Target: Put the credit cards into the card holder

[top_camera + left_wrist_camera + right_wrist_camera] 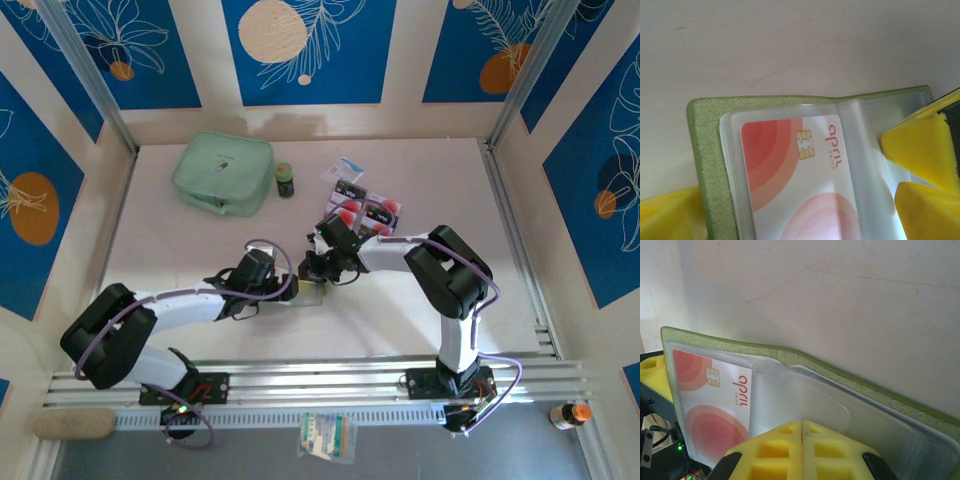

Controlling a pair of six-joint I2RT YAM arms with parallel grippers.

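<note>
Though in card holder [705, 150], red-lettered card [790, 195]

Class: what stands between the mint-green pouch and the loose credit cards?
In the top view, a small dark green jar stands between the pouch and the cards, close beside the pouch.

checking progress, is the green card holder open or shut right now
Open: the card holder lies spread, its clear sleeves showing, with a red-dotted card inside one.

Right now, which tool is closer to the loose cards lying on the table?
Right. The right tool is just near-left of the loose cards; the left tool lies farther off, beyond it at the card holder.
</note>
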